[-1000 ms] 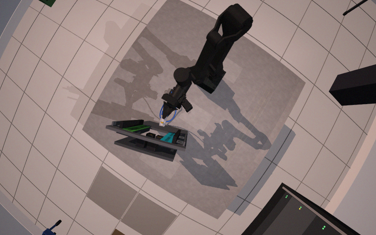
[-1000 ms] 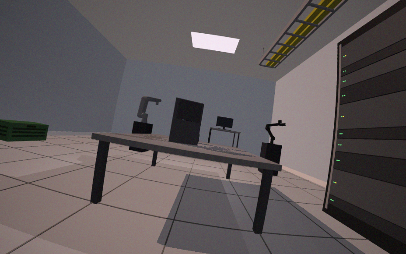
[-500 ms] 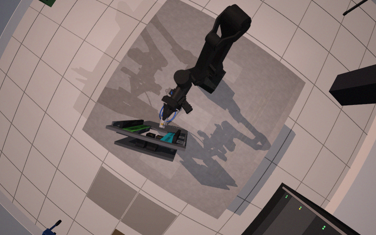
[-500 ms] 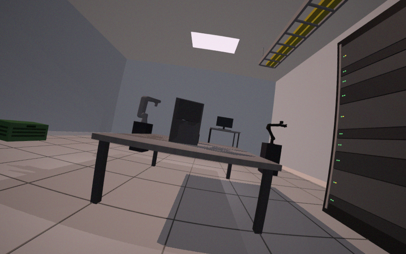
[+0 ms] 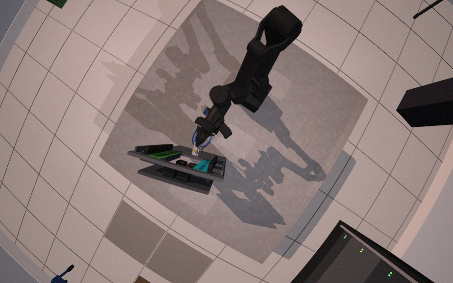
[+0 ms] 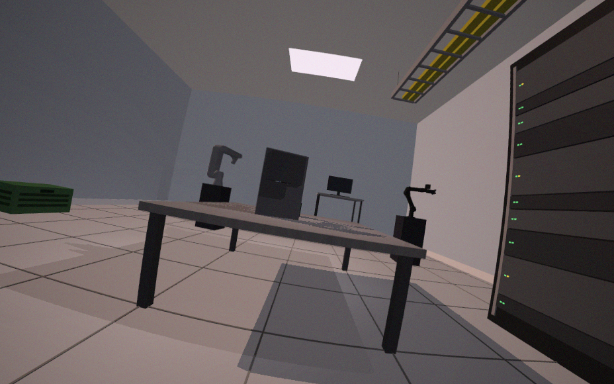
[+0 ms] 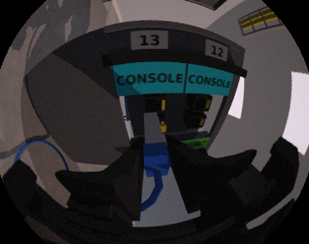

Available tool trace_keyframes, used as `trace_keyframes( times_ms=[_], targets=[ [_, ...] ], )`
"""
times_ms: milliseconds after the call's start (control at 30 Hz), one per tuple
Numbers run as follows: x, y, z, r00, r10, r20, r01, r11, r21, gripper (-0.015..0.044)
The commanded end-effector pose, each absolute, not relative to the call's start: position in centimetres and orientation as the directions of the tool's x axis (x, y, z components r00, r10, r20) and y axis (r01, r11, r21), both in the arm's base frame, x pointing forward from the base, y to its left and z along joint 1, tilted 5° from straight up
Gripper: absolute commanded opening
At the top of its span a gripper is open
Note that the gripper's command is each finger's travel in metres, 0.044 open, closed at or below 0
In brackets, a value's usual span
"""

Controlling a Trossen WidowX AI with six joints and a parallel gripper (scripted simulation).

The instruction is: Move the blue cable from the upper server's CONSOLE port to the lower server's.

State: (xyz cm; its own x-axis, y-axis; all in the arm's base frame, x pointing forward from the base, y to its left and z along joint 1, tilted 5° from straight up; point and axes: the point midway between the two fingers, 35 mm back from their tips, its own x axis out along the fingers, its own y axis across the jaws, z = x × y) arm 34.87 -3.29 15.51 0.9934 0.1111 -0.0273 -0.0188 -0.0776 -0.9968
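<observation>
one plug [image 5: 194, 149] [image 7: 151, 126], gripped in the narrowed pincer [image 5: 197, 143] [image 7: 154, 139], long axis running straight out from the fingers toward the sockets [image 7: 152, 103] beneath the teal sign [image 7: 149, 79] marked 13; contact with a socket: cannot tell; blue cable [image 5: 194, 136] [image 7: 158, 185] trailing behind.

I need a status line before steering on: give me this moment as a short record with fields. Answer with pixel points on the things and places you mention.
gripper: black parallel-jaw gripper [image 5: 197, 143] [image 7: 154, 139], closed on the plug
plug: blue body with pale grey tip [image 5: 195, 150] [image 7: 156, 153], tip in no port
cable: thin blue, looped by the gripper [image 5: 194, 136] [image 7: 161, 181]
labels: teal CONSOLE labels [image 5: 203, 165] [image 7: 149, 79] under plates 13 and 12
alignment: wrist view shows the tip overlapping the ports under 13; depth unclear
remaining: insertion, release
</observation>
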Motion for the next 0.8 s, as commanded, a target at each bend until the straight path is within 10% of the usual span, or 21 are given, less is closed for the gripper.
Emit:
trace_keyframes(
  times_ms=[0,767],
  targets=[
    [35.2,-3.21,15.82,0.994,0.11,-0.018,-0.01,-0.075,-0.997,0.0],
    [36.01,-2.66,16.0,0.994,0.11,-0.016,-0.008,-0.074,-0.997,0.0]
  ],
)
